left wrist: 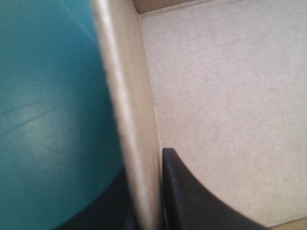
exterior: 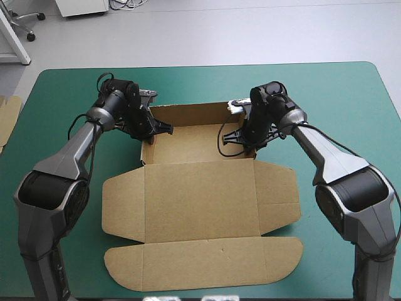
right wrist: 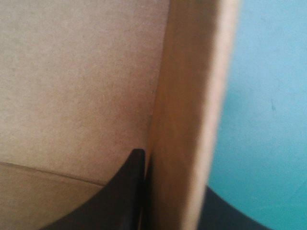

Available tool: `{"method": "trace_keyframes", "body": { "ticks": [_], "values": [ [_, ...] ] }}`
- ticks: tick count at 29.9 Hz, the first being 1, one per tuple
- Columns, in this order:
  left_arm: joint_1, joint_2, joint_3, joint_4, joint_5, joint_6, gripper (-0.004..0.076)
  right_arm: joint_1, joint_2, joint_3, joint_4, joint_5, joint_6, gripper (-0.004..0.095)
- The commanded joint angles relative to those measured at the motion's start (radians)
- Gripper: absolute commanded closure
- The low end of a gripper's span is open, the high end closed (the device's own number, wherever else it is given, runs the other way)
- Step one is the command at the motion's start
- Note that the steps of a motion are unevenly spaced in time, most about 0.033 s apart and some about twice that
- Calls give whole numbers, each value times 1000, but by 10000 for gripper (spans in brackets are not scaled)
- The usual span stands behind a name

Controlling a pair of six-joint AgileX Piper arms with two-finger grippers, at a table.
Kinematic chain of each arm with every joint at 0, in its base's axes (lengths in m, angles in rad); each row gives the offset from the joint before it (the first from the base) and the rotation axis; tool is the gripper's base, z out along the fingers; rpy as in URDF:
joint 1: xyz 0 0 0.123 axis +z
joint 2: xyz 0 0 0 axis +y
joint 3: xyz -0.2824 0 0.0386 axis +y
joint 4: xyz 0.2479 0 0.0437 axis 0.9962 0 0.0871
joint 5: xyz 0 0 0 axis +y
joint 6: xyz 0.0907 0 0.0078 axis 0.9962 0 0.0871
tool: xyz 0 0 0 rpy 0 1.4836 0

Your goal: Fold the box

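While the box (exterior: 200, 188) lies on the teal-green cover (exterior: 326, 100), its far part stands as a tray: back and side walls are raised, and the lid panel and flaps lie flat on its near side. At the left wall (left wrist: 129, 120) the left gripper (exterior: 168, 128) pinches the board, one black finger inside and one outside. At the right wall (right wrist: 192, 120) the right gripper (exterior: 227, 138) nips likewise. A spare board edge (exterior: 7, 116) lies well left of the box.

The left tool (exterior: 168, 128) straddles the box's (exterior: 200, 188) left wall, the right tool (exterior: 227, 138) its right wall.
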Motion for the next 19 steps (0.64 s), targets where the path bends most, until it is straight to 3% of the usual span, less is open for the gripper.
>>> {"method": "trace_keyframes", "body": {
  "ticks": [1, 4, 7, 19],
  "values": [
    [-4, -15, -18, -18, -15, 25, 493, -11, -19, -34, -5, 9, -75, 531],
    [-4, -17, -35, -18, 5, 25, 311, -11, -19, -58, -8, 9, -77, 297],
    [-4, -17, -55, -36, 9, 25, 178, -11, -19, -70, -18, 9, -73, 193],
    [-4, -17, -147, -48, 28, 32, 157, -11, -38, -157, 4, 9, -41, 194]
  ]
}}
